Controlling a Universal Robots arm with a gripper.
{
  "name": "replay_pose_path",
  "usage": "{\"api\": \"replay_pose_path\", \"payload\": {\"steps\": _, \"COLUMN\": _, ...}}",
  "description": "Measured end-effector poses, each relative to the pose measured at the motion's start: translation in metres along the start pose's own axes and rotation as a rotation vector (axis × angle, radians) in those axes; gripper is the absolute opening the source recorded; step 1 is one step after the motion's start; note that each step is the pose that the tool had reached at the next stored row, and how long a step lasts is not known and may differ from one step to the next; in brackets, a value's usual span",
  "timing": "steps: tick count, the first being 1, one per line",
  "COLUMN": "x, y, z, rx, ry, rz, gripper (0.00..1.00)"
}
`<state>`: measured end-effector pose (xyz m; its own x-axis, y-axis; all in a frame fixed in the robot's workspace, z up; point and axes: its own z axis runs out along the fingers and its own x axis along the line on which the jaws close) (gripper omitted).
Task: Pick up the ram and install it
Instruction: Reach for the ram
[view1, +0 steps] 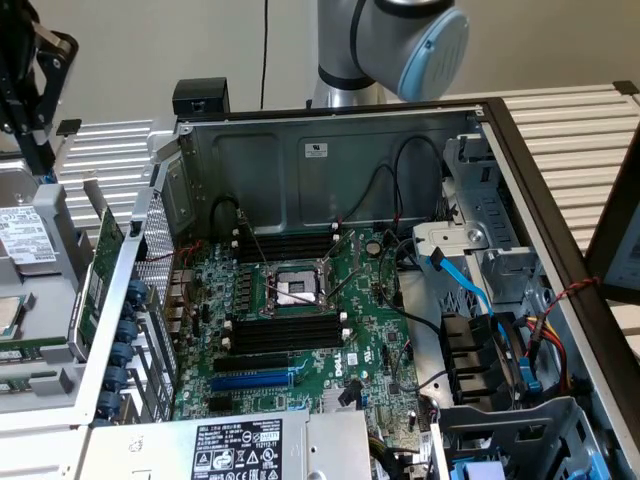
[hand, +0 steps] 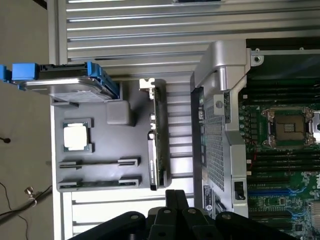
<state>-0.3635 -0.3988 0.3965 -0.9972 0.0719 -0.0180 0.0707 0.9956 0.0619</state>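
One ram (hand: 99, 162) stick stands on its long edge in a slotted holder of the gray tray (hand: 115, 146). It sits just beside the CPU (hand: 77, 136), toward the tray's end opposite the hard drive (hand: 70, 80). From above it reads as a thin dark strip. Standing it that way likely leaves its upper edge free for a pinch from overhead. A second holder lies nearer that end of the tray, and I cannot tell whether it carries a stick. The expansion card (hand: 158, 135) stands along the tray's edge nearest the computer case (view1: 330, 170).

The tray rests on the slatted table (hand: 150, 30) just beside the case. The case lies with its open side up, so the black memory slots (view1: 285, 335) face upward and are unoccupied. The ram is therefore not yet installed.

The end effector (hand: 176, 200) hangs above the holders' end of the tray, apart from the ram and not touching anything. Whether it is released or clenched I cannot tell.
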Motion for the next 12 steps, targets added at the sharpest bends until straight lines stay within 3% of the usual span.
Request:
{"api": "replay_pose_path", "payload": {"steps": 7, "x": 0.024, "y": -0.0013, "z": -0.0005, "rx": -0.0001, "ry": -0.0001, "rz": 0.001, "gripper": 0.11}}
{"api": "replay_pose_path", "payload": {"steps": 12, "x": 0.043, "y": 0.0034, "z": -0.0006, "rx": 0.0, "ry": 0.0, "rz": 0.001, "gripper": 0.11}}
